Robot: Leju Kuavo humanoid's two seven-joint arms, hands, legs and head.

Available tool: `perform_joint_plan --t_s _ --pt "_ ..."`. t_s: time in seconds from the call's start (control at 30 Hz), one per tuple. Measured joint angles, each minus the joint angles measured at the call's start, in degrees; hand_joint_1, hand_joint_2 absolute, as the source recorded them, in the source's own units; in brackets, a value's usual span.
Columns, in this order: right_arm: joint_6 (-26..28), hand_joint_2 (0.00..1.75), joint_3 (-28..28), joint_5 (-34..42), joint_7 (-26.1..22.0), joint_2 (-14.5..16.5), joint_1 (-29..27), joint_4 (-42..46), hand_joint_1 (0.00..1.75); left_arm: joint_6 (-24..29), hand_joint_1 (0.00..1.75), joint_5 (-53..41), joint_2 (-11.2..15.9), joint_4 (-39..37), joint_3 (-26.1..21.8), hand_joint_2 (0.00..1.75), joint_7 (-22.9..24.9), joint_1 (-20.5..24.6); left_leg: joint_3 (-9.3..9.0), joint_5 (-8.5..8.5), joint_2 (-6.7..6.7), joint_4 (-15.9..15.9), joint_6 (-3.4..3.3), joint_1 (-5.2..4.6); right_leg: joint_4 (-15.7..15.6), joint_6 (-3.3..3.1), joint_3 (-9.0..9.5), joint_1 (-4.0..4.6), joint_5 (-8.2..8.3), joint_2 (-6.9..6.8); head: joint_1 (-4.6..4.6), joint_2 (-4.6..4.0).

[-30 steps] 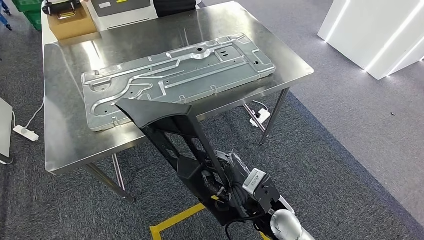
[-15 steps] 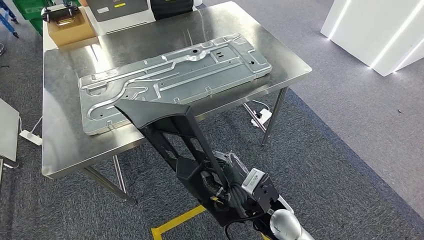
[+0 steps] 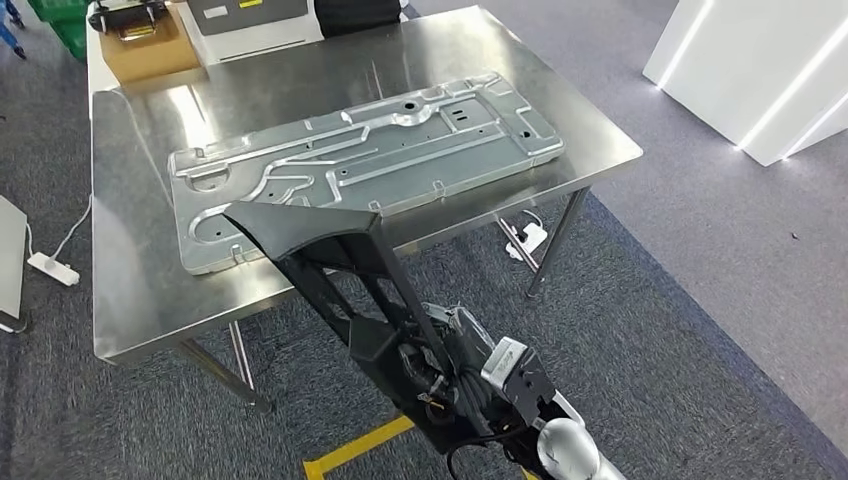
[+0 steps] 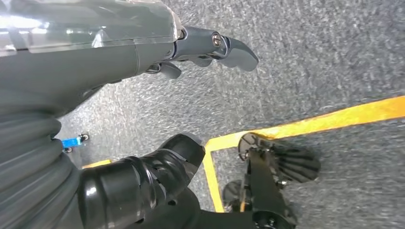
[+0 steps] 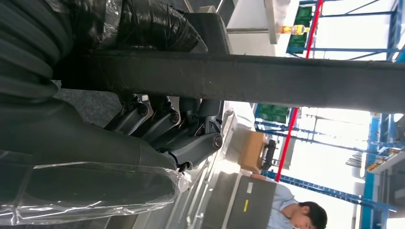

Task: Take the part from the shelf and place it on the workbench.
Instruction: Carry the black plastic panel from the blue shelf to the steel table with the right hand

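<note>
our right hand [image 3: 455, 370] fingers [image 5: 191, 136] wrap the black part [image 3: 330, 255] at its near end | part's far tip overhangs the workbench [image 3: 140, 300] near edge, hiding some of the metal panel [image 3: 400, 150] | left hand [image 4: 143, 119] fingers apart, holding nothing

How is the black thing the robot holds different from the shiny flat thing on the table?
The black part is dark, narrow and open-framed; the silver panel is shiny, broad and ribbed. The black part is gripped by the right hand and juts over the table's edge; the silver panel lies flat on the workbench. Both are long.
</note>
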State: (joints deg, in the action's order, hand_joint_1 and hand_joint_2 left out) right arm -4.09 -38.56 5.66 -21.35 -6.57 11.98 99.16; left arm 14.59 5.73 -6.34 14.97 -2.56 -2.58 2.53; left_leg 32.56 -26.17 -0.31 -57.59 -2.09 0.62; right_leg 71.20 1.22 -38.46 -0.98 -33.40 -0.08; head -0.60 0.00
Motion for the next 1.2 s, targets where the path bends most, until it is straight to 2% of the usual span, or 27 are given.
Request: perform_joint_plan --t_s 0.03,0.07,0.1,0.17,0.2,0.23,0.3,0.37,0.4,0.43,0.47,0.53,0.57,0.6,0.63,0.67,0.7,0.73,0.77,0.87,0.9,0.93,1.03,1.07,1.1,1.13,1.2 --pt "0.0 1.75 0.0 0.01 -0.01 -0.01 -0.09 -0.04 1.75 0.03 0.0 0.0 0.0 0.0 0.0 1.75 0.0 0.0 -0.29 -0.29 -0.02 -0.01 -0.13 -0.11 3.07 0.01 -2.1 0.01 -0.53 0.01 0.0 0.0" --pt "0.0 1.75 0.0 0.01 0.0 -0.02 -0.16 -0.09 1.75 0.05 0.0 0.0 0.0 -0.01 0.0 1.75 0.0 -0.06 -0.67 -0.62 -0.06 -0.03 -0.18 -0.22 4.32 -0.05 -3.39 0.03 0.05 0.01 0.01 0.0" --pt "0.0 1.75 0.0 0.01 0.0 -0.03 -0.2 -0.14 1.75 0.07 0.0 0.0 -0.01 -0.01 0.0 1.75 0.0 -0.1 -1.16 -1.0 -0.12 -0.05 -0.16 -0.3 3.27 -0.21 -3.54 0.08 1.84 0.01 0.0 0.0" --pt "0.0 1.75 0.0 0.01 -0.01 -0.03 -0.21 -0.17 1.75 0.11 0.0 0.0 -0.03 -0.02 0.0 1.75 -0.02 -0.17 -2.25 -1.87 -0.19 -0.06 0.07 -0.37 -3.92 -0.8 -1.01 0.27 6.89 0.01 -0.02 0.0" --pt "-0.01 1.75 0.0 0.01 -0.01 -0.03 -0.19 -0.18 1.75 0.14 0.0 0.01 -0.06 -0.04 0.0 1.75 -0.05 -0.12 -2.63 -2.34 -0.22 -0.12 0.31 -0.47 -7.59 -1.09 0.6 0.47 8.44 0.01 -0.02 0.0" --pt "-0.01 1.75 0.0 0.01 -0.03 -0.02 -0.16 -0.19 1.75 0.18 0.0 0.01 -0.08 -0.05 -0.01 1.75 -0.08 -0.05 -2.84 -2.71 -0.25 -0.09 0.58 -0.54 -10.04 -1.32 1.74 0.63 9.04 0.0 -0.02 0.0" --pt "-0.02 1.75 0.0 0.01 -0.06 -0.01 -0.13 -0.2 1.75 0.25 0.0 0.04 -0.09 -0.09 -0.02 1.75 -0.12 0.08 -3.08 -3.25 -0.2 0.09 1.2 -0.62 -11.52 -1.67 2.59 0.87 8.36 0.07 -0.01 0.0" --pt "-0.02 1.75 0.01 0.01 -0.1 0.02 -0.14 -0.17 1.75 0.3 0.0 0.05 -0.08 -0.08 -0.02 1.75 -0.15 0.16 -3.56 -3.81 -0.07 0.09 1.78 -0.61 -12.11 -2.14 3.22 0.64 8.0 0.26 -0.01 0.0" --pt "-0.03 1.75 0.02 0.01 -0.12 0.07 -0.11 -0.15 1.75 0.31 0.0 0.05 -0.07 -0.07 -0.02 1.75 -0.17 0.21 -3.32 -4.42 -0.02 -0.94 2.03 -0.6 -12.53 -2.44 3.77 0.5 7.84 0.25 0.02 0.0" --pt "-0.03 1.75 0.02 0.01 -0.14 0.13 -0.07 -0.14 1.75 0.31 0.0 0.05 -0.07 -0.07 -0.02 1.75 -0.19 0.28 -2.31 -5.44 -0.01 -3.21 2.27 -0.56 -12.9 -2.7 4.4 0.35 7.63 0.18 0.03 0.0" --pt "-0.04 1.75 0.02 0.01 -0.16 0.19 -0.05 -0.14 1.75 0.32 0.0 0.05 -0.07 -0.08 -0.01 1.75 -0.2 0.31 -0.4 -6.71 -0.01 -6.71 2.46 -0.41 -13.11 -2.91 4.96 0.32 7.3 0.07 0.04 0.0" --pt "-0.04 1.75 0.02 0.01 -0.17 0.26 -0.05 -0.23 1.75 0.32 0.0 0.07 -0.07 -0.1 -0.01 1.75 -0.19 0.24 4.72 -8.62 0.0 -14.39 2.82 -0.21 -13.19 -3.02 6.0 0.31 6.38 -0.04 0.05 0.0" --pt "-0.05 1.75 0.02 0.01 -0.17 0.27 -0.08 -0.29 1.75 0.32 0.0 0.09 -0.07 -0.12 -0.01 1.75 -0.17 0.11 6.58 -8.19 0.01 -16.34 2.94 -0.12 -13.18 -2.99 6.62 0.31 5.86 0.01 0.07 0.0" --pt "-0.05 1.75 0.02 0.01 -0.17 0.27 -0.11 -0.34 1.75 0.32 0.0 0.11 -0.07 -0.14 -0.02 1.75 -0.16 -0.01 7.43 -6.53 0.01 -16.08 3.0 -0.04 -13.18 -2.92 7.32 0.3 5.31 0.08 0.06 0.0" --pt "-0.06 1.75 0.02 0.01 -0.17 0.28 -0.11 -0.37 1.75 0.32 0.0 0.13 -0.07 -0.15 -0.02 1.75 -0.15 -0.11 7.12 -3.71 0.02 -13.43 2.96 0.02 -13.18 -2.81 8.15 0.3 4.72 0.15 0.07 0.0" --pt "-0.07 1.75 0.02 0.01 -0.17 0.3 -0.12 -0.37 1.75 0.32 0.0 0.17 -0.07 -0.16 -0.02 1.75 -0.15 -0.16 6.17 -0.62 0.06 -9.48 2.79 0.04 -13.21 -2.64 8.84 0.28 4.07 0.19 0.05 0.0" --pt "-0.07 1.75 0.02 0.01 -0.19 0.31 -0.09 -0.39 1.75 0.32 0.0 0.24 -0.06 -0.21 -0.03 1.75 -0.15 -0.16 4.97 1.5 0.1 -5.94 2.57 -0.09 -13.21 -2.35 9.41 0.35 3.45 0.21 0.05 0.0" --pt "-0.07 1.75 0.02 0.0 -0.22 0.32 -0.07 -0.4 1.75 0.32 0.0 0.31 -0.06 -0.26 -0.03 1.75 -0.15 -0.09 3.84 2.56 0.14 -3.07 2.25 -0.26 -13.22 -2.0 9.78 0.38 2.93 0.23 0.05 0.0" --pt "-0.07 1.75 0.02 -0.01 -0.25 0.33 -0.06 -0.43 1.75 0.33 0.0 0.38 -0.06 -0.31 -0.04 1.75 -0.15 0.0 3.17 2.56 0.16 -1.59 1.94 -0.47 -13.33 -1.66 10.0 0.38 2.6 0.21 0.04 0.0" --pt "-0.07 1.75 0.02 -0.02 -0.33 0.35 -0.03 -0.44 1.75 0.34 0.0 0.45 -0.05 -0.35 -0.04 1.75 -0.15 0.11 1.88 1.41 0.03 -0.33 0.86 -0.58 -12.51 -0.76 10.53 0.3 2.69 0.17 0.04 0.0" --pt "-0.07 1.75 0.02 -0.02 -0.36 0.35 0.0 -0.44 1.75 0.34 0.0 0.46 -0.04 -0.35 -0.04 1.75 -0.16 0.07 1.29 1.17 0.0 -0.01 0.43 -0.48 -10.94 -0.54 9.92 0.27 2.69 0.16 0.04 0.0" --pt "-0.07 1.75 0.03 -0.02 -0.39 0.36 0.03 -0.44 1.75 0.34 0.0 0.46 -0.04 -0.35 -0.04 1.75 -0.16 0.09 0.65 0.92 -0.04 0.24 0.03 -0.41 -8.41 -0.38 8.44 0.22 2.27 0.16 0.02 0.0" --pt "-0.07 1.75 0.04 -0.02 -0.43 0.35 -0.05 -0.47 1.75 0.33 0.0 0.46 -0.02 -0.35 -0.04 1.75 -0.15 0.21 -0.89 -0.27 -0.07 0.46 -0.6 -0.41 1.83 0.08 0.91 0.2 -1.2 0.16 0.01 0.0" --pt "-0.08 1.75 0.04 -0.02 -0.42 0.34 -0.12 -0.49 1.75 0.33 0.0 0.46 -0.03 -0.36 -0.04 1.75 -0.15 0.18 -1.51 -0.79 -0.11 0.46 -0.6 -0.44 3.59 0.14 -1.16 0.19 -1.87 0.15 0.01 0.0" --pt "-0.08 1.75 0.04 -0.02 -0.42 0.34 -0.18 -0.5 1.75 0.33 0.0 0.45 -0.03 -0.36 -0.04 1.75 -0.15 0.12 -2.25 -1.34 -0.14 0.46 -0.56 -0.45 3.58 0.12 -2.36 0.2 -1.53 0.15 0.01 0.0" --pt "-0.09 1.75 0.04 -0.02 -0.42 0.34 -0.21 -0.5 1.75 0.34 0.0 0.45 -0.04 -0.37 -0.04 1.75 -0.15 0.08 -3.09 -1.93 -0.18 0.46 -0.47 -0.45 1.61 0.02 -2.55 0.2 0.05 0.14 0.01 0.0" --pt "-0.09 1.75 0.04 -0.02 -0.43 0.34 -0.21 -0.52 1.75 0.34 0.0 0.44 -0.07 -0.4 -0.04 1.75 -0.15 0.06 -4.64 -3.22 -0.2 0.37 -0.09 -0.49 -5.67 -0.42 -1.19 0.25 6.0 0.1 -0.02 0.0"
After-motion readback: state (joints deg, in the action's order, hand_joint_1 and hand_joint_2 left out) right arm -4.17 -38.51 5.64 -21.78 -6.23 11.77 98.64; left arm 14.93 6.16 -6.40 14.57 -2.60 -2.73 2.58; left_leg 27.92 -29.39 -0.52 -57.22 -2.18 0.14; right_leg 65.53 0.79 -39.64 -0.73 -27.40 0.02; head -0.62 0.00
